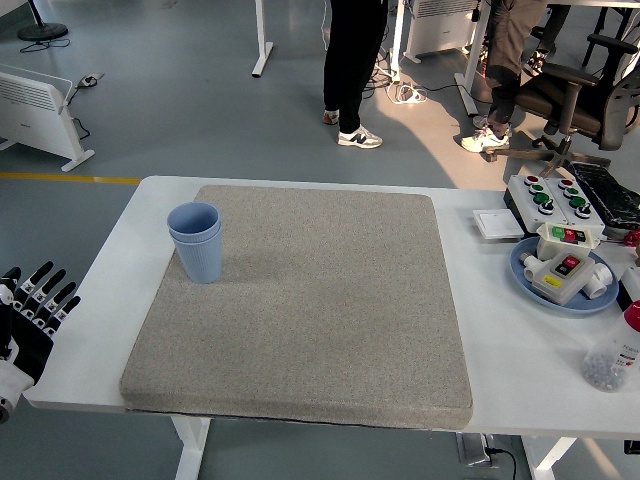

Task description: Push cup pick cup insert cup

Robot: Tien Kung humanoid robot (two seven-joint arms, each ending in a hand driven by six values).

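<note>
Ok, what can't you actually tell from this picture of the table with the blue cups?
- Blue cups, head view: nested; the outer wall hides how many there are.
- Left hand, head view: its arm is cut off by the left edge.
- Right hand: out of frame.
- Jar, head view: cut by the right edge; label too small.

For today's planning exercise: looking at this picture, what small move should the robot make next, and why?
Probably reach the left robot hand forward and right toward the blue cups. Its fingers are spread and empty at the table's left edge, and the nested cups stand untouched on the grey mat.
</note>
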